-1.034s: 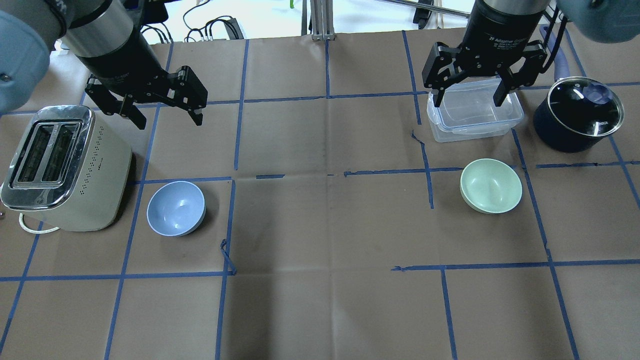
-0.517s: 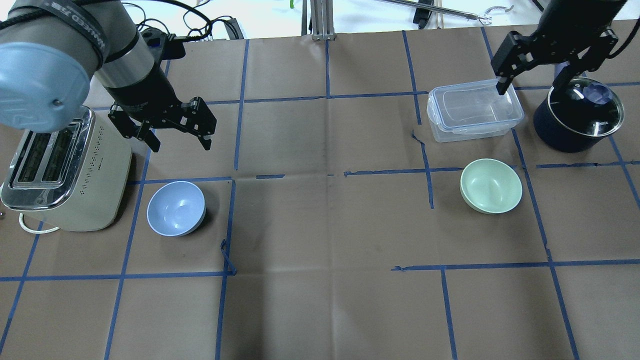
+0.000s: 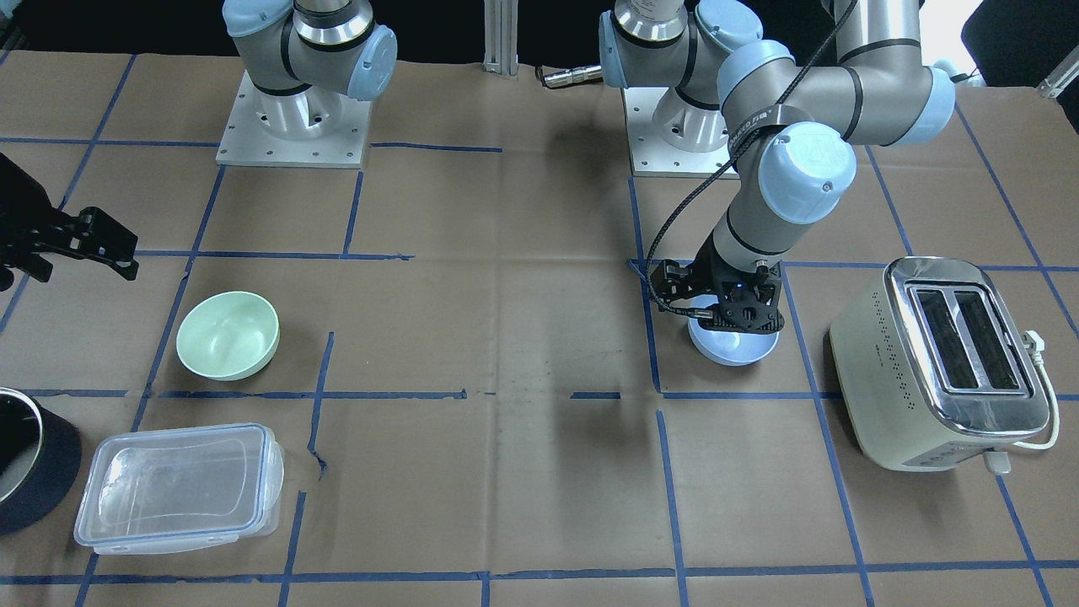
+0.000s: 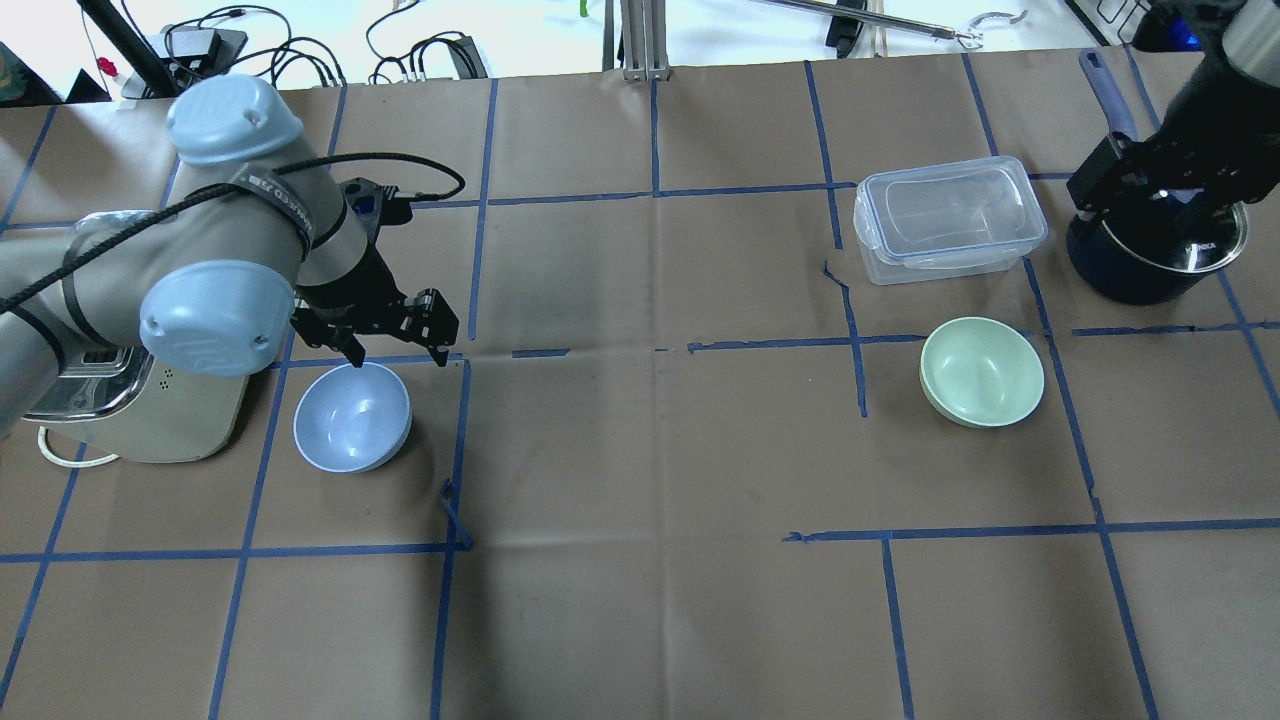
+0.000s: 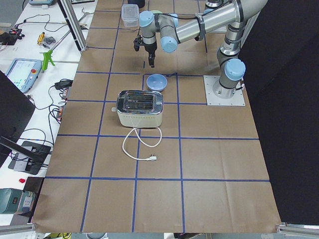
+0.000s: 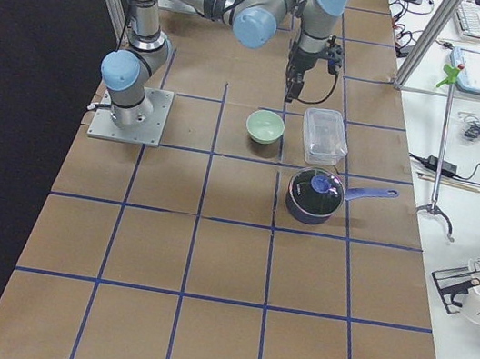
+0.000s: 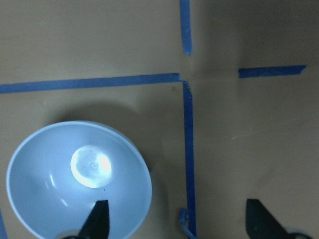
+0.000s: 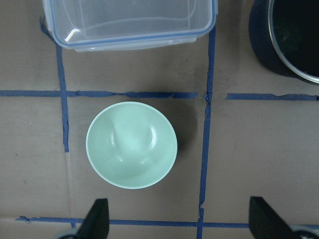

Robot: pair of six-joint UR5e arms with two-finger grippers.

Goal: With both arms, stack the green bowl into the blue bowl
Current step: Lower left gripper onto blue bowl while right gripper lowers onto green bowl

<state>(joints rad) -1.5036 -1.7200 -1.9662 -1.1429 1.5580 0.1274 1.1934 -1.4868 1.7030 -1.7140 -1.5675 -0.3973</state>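
Note:
The pale blue bowl point(image 4: 352, 417) sits upright beside the toaster; it also shows in the front view point(image 3: 732, 346) and the left wrist view point(image 7: 79, 181). My left gripper point(image 4: 398, 355) is open and empty, well above the bowl's right rim. In the left wrist view point(image 7: 178, 219) one fingertip point(image 7: 99, 219) is over the bowl and the other is outside it. The mint-green bowl point(image 4: 982, 371) sits upright and untouched, centred in the right wrist view point(image 8: 131, 145). My right gripper point(image 4: 1140, 205) is open and empty, high up over the pot's side of the table.
A cream toaster point(image 3: 944, 362) stands close to the blue bowl. A clear lidded container point(image 4: 945, 220) and a dark navy pot point(image 4: 1140, 265) stand beyond the green bowl. A loose curl of blue tape point(image 4: 455, 510) lies near the blue bowl.
My left gripper has come almost straight down towards the blue bowl's right rim. My right gripper has moved from over the clear container towards the pot. Neither bowl has moved.

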